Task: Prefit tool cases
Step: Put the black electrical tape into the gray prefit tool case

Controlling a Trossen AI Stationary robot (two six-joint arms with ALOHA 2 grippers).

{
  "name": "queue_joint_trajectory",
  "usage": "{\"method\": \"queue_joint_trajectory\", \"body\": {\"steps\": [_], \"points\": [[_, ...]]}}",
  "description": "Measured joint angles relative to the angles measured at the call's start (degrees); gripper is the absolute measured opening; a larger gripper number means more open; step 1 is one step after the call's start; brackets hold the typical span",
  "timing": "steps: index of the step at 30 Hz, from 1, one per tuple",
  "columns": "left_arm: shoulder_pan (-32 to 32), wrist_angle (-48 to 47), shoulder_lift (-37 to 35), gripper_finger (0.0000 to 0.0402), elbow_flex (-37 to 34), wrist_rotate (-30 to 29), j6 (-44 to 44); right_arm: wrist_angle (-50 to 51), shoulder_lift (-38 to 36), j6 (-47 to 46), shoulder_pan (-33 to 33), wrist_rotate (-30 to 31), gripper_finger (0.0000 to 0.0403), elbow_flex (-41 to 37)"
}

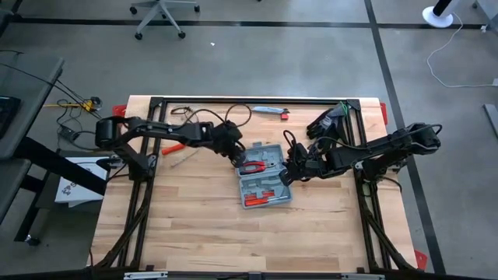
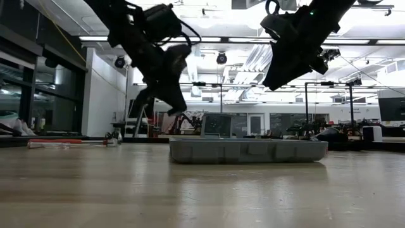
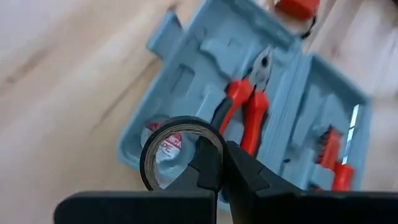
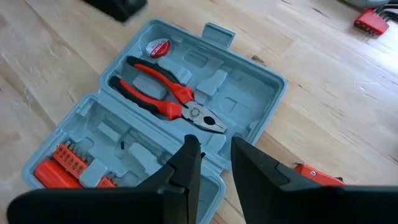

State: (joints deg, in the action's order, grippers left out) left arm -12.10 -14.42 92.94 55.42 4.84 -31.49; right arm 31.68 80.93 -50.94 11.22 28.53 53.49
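Pale wooden table (image 1: 194,225) carries the open grey-blue plastic hinged case (image 1: 264,185) at centre. Left pincer (image 3: 217,163), clamped on a black tape roll (image 3: 163,144), should lower it squarely into the round recess at the case's nine o'clock; right pincer (image 4: 214,155) hovers slightly apart.

High view: mounted overhead, facing straight down, far enough to take in the whole wooden table (image 1: 194,233) and the floor around it. Low view: at table-top height, facing level across the boards into the room, with the open tool case (image 2: 248,151) side-on at middle distance. Left and right wrist views: each close above the same case, looking down past its own arm's dark fingers from opposite sides; all four views share the case.
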Motion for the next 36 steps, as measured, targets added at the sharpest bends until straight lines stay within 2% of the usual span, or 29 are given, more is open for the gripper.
{"method": "queue_joint_trajectory", "body": {"steps": [10,15,22,31,36], "points": [[0.3,0.2,9.8,0.0001,5.2,0.9,2.0,-0.1,0.0,0.5,0.0,0.0,0.0083,0.0],[0.3,-5.7,13.9,0.0000,8.9,0.8,4.7,-0.1,0.0,0.5,0.0,0.0,0.0083,0.0],[0.3,-9.5,14.3,0.0017,10.5,-0.2,5.6,-0.1,0.0,0.3,0.0,0.0,0.0083,0.0],[0.1,-10.5,14.1,0.0047,13.3,3.5,7.6,0.0,0.0,0.4,0.0,0.0,0.0083,0.0],[-0.5,-15.8,14.1,0.0056,13.3,2.3,5.6,0.0,0.0,0.4,0.0,0.0,0.0083,0.0]]}}
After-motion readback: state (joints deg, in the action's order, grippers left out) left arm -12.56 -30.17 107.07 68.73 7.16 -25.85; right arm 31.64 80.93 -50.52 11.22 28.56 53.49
